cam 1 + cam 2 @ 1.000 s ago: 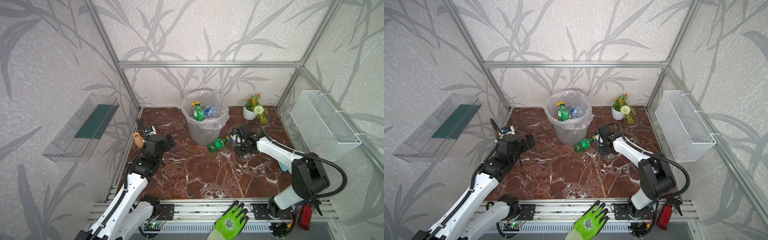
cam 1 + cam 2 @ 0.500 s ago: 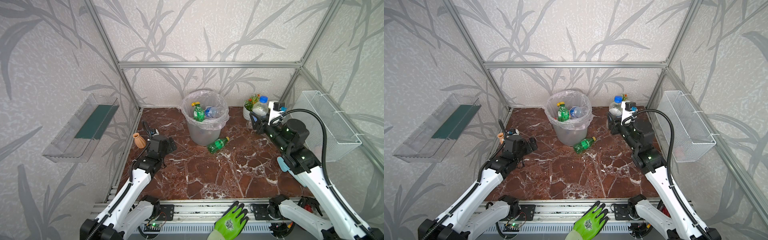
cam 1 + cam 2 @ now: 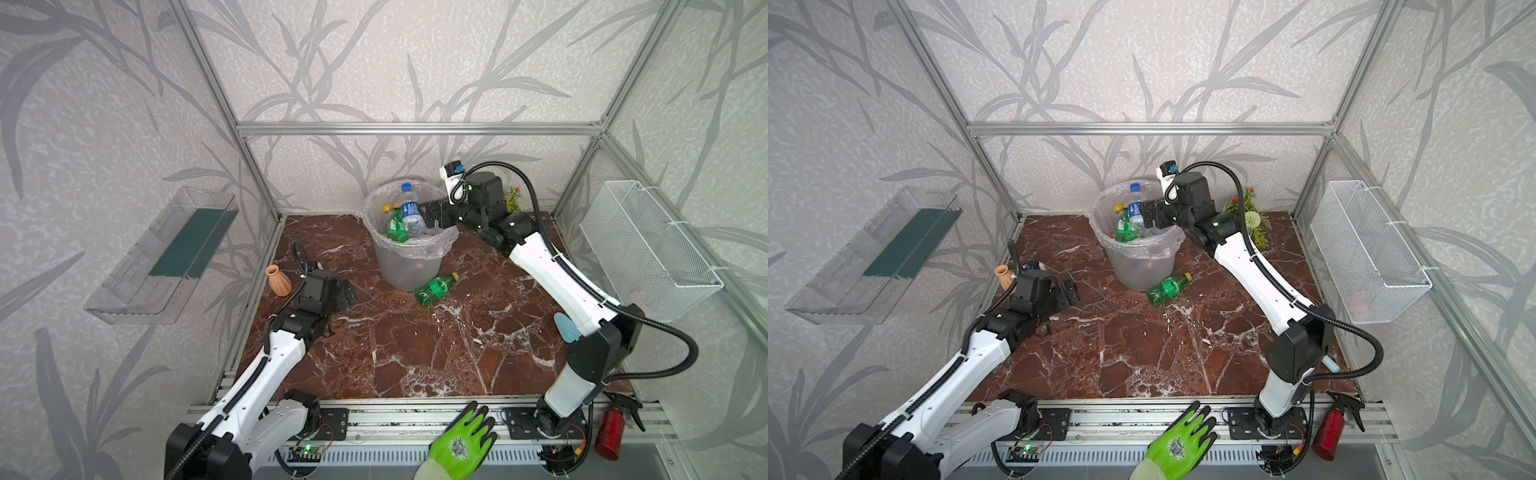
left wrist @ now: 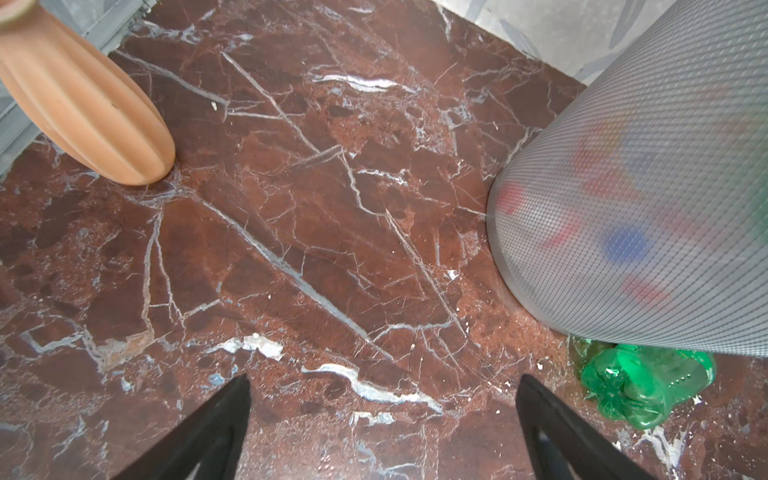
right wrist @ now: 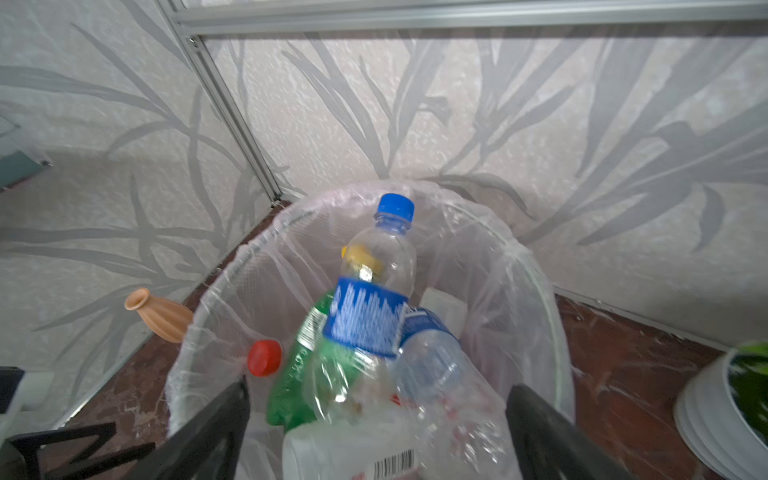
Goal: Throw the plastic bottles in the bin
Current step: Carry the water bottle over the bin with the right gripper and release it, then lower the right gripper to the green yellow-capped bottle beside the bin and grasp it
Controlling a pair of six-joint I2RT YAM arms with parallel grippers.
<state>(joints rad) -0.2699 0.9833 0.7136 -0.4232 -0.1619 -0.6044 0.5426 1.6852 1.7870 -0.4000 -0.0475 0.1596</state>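
Right pincer (image 5: 378,390) at the rim of the bin (image 3: 409,270), jaws wide and empty. Blue-capped clear bottle (image 5: 374,299) tilted inside the bin among other bottles. Left pincer (image 4: 384,378) wide above the tabletop (image 3: 415,353). Green bottle (image 3: 435,287) lies just beside the bin.

Glossy marble floor (image 3: 395,353), translucent plastic bag in a mesh bin (image 3: 409,270)

i log: bagged bin (image 3: 1138,266), blue-capped bottle (image 3: 1135,208) cap up among others inside; my right gripper (image 3: 1149,216) over its rim; one green bottle (image 3: 1168,289) lying on the marble floor (image 3: 1142,353) beside the bin's base; my left gripper (image 3: 1068,293) near the terracotta vase (image 3: 1005,277).
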